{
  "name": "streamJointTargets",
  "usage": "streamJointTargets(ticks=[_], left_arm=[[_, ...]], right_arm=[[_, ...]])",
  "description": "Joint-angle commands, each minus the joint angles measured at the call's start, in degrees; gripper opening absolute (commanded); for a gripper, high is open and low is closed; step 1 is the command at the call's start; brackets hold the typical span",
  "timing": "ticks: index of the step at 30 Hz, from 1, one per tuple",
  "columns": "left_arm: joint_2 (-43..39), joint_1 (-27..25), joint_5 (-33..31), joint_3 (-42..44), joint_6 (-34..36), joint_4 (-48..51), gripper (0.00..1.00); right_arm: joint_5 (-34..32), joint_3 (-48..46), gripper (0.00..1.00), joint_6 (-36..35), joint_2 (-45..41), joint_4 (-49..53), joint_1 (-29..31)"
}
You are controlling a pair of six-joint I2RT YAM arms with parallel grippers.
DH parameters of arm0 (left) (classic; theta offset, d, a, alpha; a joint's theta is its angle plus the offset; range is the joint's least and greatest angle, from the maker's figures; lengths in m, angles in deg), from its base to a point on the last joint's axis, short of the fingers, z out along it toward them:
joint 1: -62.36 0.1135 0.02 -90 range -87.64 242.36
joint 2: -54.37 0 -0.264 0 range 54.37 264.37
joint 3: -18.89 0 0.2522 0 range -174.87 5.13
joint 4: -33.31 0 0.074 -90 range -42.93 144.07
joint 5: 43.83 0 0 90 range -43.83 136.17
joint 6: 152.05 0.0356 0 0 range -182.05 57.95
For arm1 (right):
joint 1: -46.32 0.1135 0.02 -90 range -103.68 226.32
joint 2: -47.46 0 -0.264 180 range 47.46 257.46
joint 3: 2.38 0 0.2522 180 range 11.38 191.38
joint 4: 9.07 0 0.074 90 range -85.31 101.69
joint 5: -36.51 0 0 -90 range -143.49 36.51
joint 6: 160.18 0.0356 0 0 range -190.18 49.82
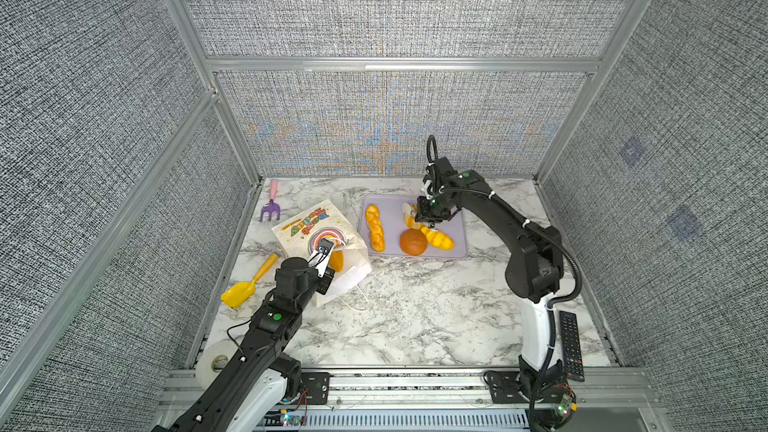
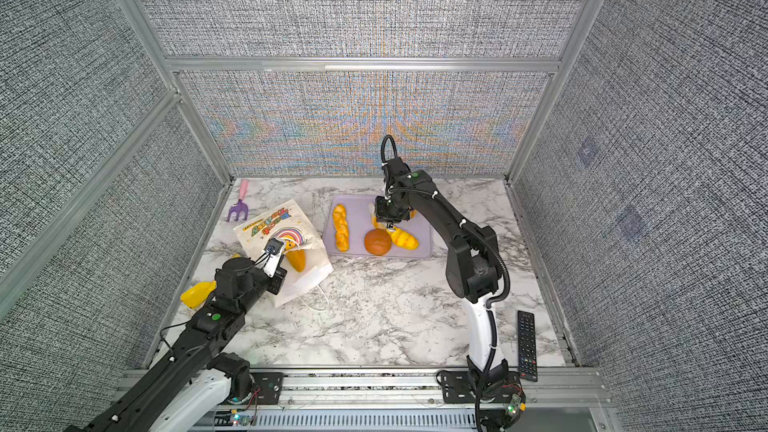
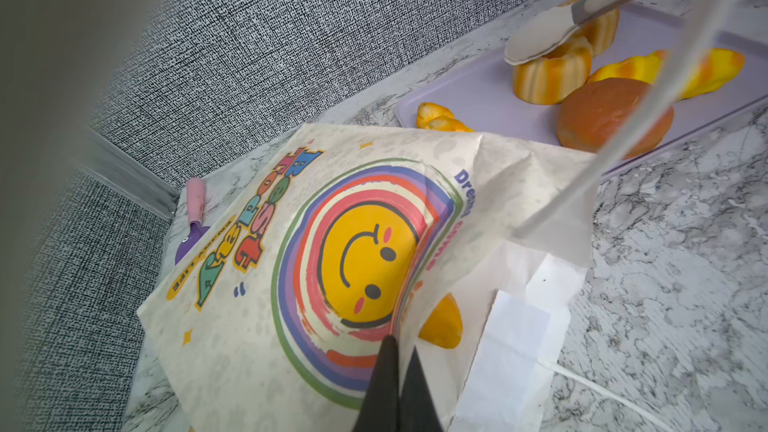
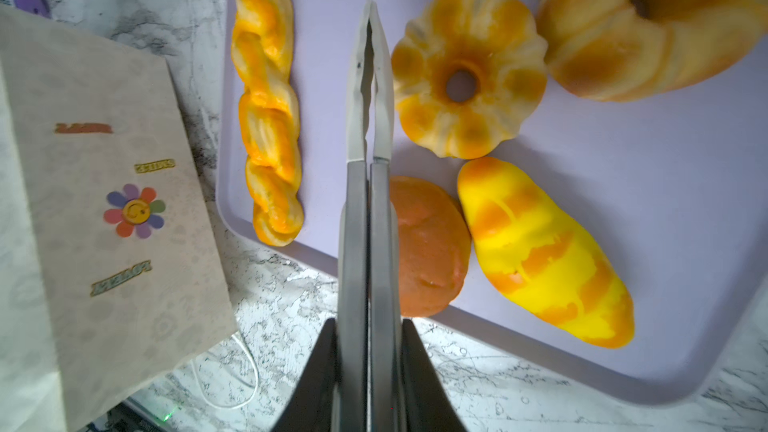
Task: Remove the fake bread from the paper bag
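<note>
The paper bag lies on its side at the left, with its mouth towards the front. My left gripper is shut on the bag's upper wall at the mouth and holds it lifted. One orange fake bread shows inside the opening. My right gripper is shut on metal tongs, whose white tips are together and empty above the lilac tray. On the tray lie a braided stick, a round brown bun, a striped roll and two fluted ring buns.
A yellow toy shovel lies left of the bag and a purple toy fork sits at the back left. A black remote lies at the front right. The bag's white cord handle trails on the marble top. Frame walls enclose the table.
</note>
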Motion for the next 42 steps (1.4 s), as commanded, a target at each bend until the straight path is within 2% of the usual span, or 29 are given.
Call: streamJointTargets(ticks=[1, 5, 9, 18, 22, 26, 31, 42], left_arm=[[0.0, 0.0, 0.6, -0.2, -0.2, 0.1, 0.0], [-0.5, 0.0, 0.8, -0.1, -0.6, 0.2, 0.0], [-0.8, 0.1, 1.1, 0.0, -0.6, 0.1, 0.0], [-0.1, 0.0, 1.6, 0.0, -0.6, -0.2, 0.0], [0.5, 0.0, 1.4, -0.1, -0.5, -0.2, 0.0], [0.7, 0.0, 0.8, -0.3, -0.3, -0.2, 0.0], [0.0, 0.0, 0.5, 0.0, -0.6, -0.2, 0.0], [1.6, 0.0, 0.5, -0.2, -0.8, -0.3, 0.0]], right_arm=[[3.1, -2.3, 0.0, -0.6, -3.3, 0.4, 0.6], [3.3, -8.4, 0.0, -0.2, -9.3, -0.6, 2.5], [3.6, -20.2, 0.0, 3.4, -19.3, -6.7, 6.2], [0.4, -43.2, 0.04, 14.4, -40.7, -13.2, 19.3], [1.7, -48.3, 0.09, 17.8, -44.7, -16.9, 25.5], [4.1, -49.6, 0.16, 18.8, -43.0, -23.4, 28.9], [5.4, -47.7, 0.23, 16.3, -36.9, -29.6, 29.2], [-1.1, -39.9, 0.37, 3.4, -23.7, -34.6, 28.9]])
